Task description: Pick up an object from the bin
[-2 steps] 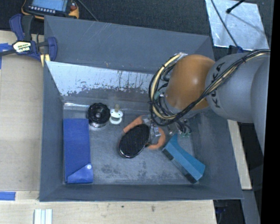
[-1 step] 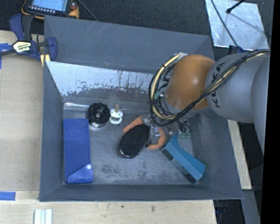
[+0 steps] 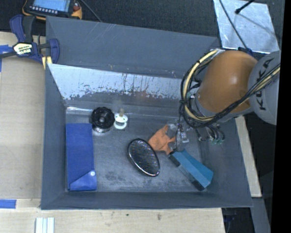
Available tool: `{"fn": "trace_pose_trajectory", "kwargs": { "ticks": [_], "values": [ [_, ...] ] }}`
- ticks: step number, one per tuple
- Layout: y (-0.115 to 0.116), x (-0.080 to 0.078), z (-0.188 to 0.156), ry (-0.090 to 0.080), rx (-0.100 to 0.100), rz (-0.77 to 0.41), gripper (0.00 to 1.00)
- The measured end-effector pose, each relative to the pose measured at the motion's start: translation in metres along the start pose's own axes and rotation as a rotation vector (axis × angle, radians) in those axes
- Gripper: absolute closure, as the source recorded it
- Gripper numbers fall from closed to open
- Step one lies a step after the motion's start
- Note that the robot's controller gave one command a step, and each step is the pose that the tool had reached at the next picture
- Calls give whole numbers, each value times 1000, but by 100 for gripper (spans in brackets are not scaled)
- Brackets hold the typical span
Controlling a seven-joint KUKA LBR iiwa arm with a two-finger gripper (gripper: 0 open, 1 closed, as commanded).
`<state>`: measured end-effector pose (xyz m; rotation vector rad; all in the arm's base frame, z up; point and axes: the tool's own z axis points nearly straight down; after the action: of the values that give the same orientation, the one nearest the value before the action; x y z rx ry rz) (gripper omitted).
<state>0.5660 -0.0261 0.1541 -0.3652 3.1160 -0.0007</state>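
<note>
Camera view: blue block (image 3: 194, 169) at 4 o'clock, black oval brush (image 3: 144, 157) near centre. Beyond, toward 2 o'clock, the hand (image 3: 178, 135) sits over a crumpled orange piece (image 3: 160, 138); its opening cannot be told. Piece is probably light and soft; pinch a raised fold.

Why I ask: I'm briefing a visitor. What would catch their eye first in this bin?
The arm's orange-brown dome cover at the right of the bin stands out most, with the hand below it, down at the right edge of a crumpled orange thing. Next come the long blue block along the left wall and the black oval mesh piece at the centre.
</note>
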Motion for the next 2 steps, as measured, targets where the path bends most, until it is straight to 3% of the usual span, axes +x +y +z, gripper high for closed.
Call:
{"fn": "trace_pose_trajectory", "kwargs": {
  "ticks": [1, 2],
  "values": [
    [0, 0, 0, 0, 0, 0, 100],
    [19, 6, 45, -8, 3, -4, 100]
  ]
}}
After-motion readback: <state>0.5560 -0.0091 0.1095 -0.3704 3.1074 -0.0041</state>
